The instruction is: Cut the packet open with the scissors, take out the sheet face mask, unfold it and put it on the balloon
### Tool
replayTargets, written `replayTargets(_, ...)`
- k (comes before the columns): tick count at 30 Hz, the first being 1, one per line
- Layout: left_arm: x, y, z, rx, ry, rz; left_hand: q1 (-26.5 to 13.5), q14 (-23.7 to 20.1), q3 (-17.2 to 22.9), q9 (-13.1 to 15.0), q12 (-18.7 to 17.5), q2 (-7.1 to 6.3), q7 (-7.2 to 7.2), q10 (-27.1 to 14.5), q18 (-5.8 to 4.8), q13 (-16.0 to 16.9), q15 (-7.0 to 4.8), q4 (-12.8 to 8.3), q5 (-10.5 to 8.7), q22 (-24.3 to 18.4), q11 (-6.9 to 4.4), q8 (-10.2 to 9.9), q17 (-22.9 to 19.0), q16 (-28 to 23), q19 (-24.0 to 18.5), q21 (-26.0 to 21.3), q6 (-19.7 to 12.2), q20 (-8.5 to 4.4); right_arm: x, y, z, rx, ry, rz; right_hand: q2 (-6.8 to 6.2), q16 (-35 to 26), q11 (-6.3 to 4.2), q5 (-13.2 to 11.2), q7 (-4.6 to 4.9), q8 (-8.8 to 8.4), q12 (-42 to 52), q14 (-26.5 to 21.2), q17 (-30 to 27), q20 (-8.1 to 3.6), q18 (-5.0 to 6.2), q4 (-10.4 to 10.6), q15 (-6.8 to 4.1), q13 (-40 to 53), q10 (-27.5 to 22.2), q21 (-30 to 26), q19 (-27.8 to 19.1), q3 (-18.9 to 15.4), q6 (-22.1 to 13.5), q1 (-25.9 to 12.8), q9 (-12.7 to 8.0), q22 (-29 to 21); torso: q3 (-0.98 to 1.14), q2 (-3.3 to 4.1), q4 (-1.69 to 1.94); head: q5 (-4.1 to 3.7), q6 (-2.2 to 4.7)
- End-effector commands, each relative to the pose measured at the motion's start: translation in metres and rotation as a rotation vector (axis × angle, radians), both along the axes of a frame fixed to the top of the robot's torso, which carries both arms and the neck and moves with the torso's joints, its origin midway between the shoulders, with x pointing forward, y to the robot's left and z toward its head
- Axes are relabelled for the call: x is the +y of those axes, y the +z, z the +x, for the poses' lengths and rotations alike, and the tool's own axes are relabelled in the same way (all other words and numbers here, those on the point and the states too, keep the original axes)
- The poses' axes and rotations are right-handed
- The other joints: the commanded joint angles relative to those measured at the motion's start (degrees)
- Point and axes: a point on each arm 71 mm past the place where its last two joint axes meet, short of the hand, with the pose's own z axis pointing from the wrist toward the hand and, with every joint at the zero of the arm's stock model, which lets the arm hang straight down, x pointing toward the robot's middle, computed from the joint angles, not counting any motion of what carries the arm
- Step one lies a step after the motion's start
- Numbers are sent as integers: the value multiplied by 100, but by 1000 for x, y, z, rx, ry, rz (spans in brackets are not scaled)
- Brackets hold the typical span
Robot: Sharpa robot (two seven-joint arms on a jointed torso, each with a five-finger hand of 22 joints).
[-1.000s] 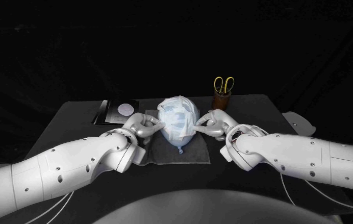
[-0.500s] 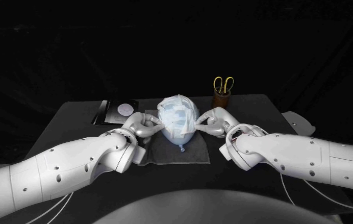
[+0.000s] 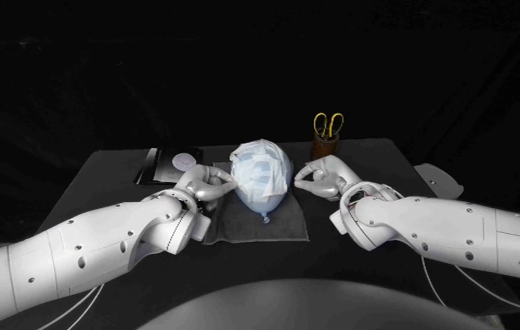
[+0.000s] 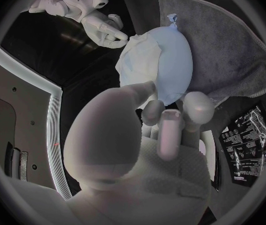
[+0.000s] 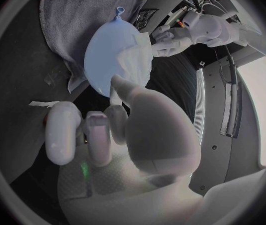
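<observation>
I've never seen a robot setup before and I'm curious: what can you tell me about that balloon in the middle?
The balloon is pale blue, smooth, egg-shaped and inflated, lying on a grey towel with its knotted neck toward the robot. A wrinkled white sheet mask drapes over its end away from the knot. The left robot hand and right robot hand flank it, fingertips at the mask's edges; whether they pinch it is unclear.

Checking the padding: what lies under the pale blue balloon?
A dark grey cloth towel lies under the pale blue balloon, which wears the white sheet mask. The towel's middle is hidden beneath it.
</observation>
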Motion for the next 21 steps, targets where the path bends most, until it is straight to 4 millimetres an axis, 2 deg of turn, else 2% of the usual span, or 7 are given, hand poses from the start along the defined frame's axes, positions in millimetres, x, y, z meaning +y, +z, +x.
replayTargets(1, 3, 2, 2, -16, 20, -4, -103, 452, 146, 731, 13, -9, -19, 88, -77, 42, -48, -70, 4, 16, -52, 41, 971, 16, 24, 26, 5, -31, -3, 1, 1, -14, -1, -6, -7, 27, -49, 14, -10, 60, 29, 606, 1510, -51, -41, 5, -35, 681, 233, 51, 331, 53, 36, -76, 155, 1165, 1, 0, 1, -4, 0)
replayTargets(8, 10, 2, 3, -14, 35, 0, -265, 451, 416, 870, 15, -52, -23, 116, -79, 97, -56, -216, 5, 41, -58, 68, 965, 12, 36, 44, 0, -39, -8, -2, 1, 19, 33, -21, -7, 27, -45, 13, -6, 74, -26, 606, 1510, -53, -20, 14, -36, 651, 215, -57, 306, 90, 2, -134, 181, 1136, -1, 4, 8, -8, 0)
replayTargets(10, 9, 1, 3, -9, 30, -3, -337, 453, 506, 923, 14, -71, -24, 125, -81, 113, -57, -271, 4, 54, -60, 70, 970, 13, 41, 53, -1, -41, -5, -3, -1, 37, 63, -19, -70, 27, -22, 12, 21, 12, -264, 606, 1510, -51, 25, 77, -28, 513, 122, -297, 246, 77, -190, -290, 193, 1072, 0, 3, 7, -9, 0)
replayTargets(12, 8, 1, 3, -3, 23, -6, -356, 453, 531, 937, 13, -73, -25, 127, -82, 118, -58, -287, 4, 57, -60, 70, 972, 13, 42, 55, 0, -41, -2, -4, -2, 51, 94, -17, -325, 27, 129, 14, 215, -247, -423, 606, 1510, -7, 66, 295, 77, 432, 36, -572, 167, -173, -585, -708, 111, 998, -3, 2, 5, -5, 0)
replayTargets(15, 7, 1, 2, 8, 10, -10, -364, 453, 544, 944, 12, -75, -25, 127, -81, 119, -58, -296, 4, 56, -61, 70, 971, 13, 41, 55, 0, -41, 5, -4, -3, 62, 135, -15, -543, 27, 240, 15, 346, -453, -504, 606, 1510, 66, 81, 443, 185, 397, -22, -729, 118, -423, -818, -957, 37, 955, -4, 2, 6, -7, 0)
replayTargets(16, 6, 0, 2, 13, 5, -11, -375, 454, 561, 954, 12, -78, -26, 129, -83, 123, -59, -310, 5, 63, -61, 70, 974, 14, 44, 59, 1, -42, 7, -4, -4, 63, 146, -15, -655, 11, 304, 7, 421, -609, -555, 600, 1495, 108, 88, 519, 242, 374, -59, -799, 96, -579, -1039, -1057, -20, 936, -4, 2, 6, -10, 0)
replayTargets(21, 5, -1, 1, 35, -11, -10, -385, 454, 579, 964, 8, -83, -26, 126, -82, 121, -59, -324, 5, 60, -62, 69, 974, 14, 42, 58, 2, -42, 16, -4, -5, 67, 170, -13, -708, 0, 358, 11, 456, -715, -577, 595, 1484, 164, 102, 652, 289, 371, -98, -867, 75, -812, -1110, -1099, -56, 917, 0, 6, 8, -25, 0)
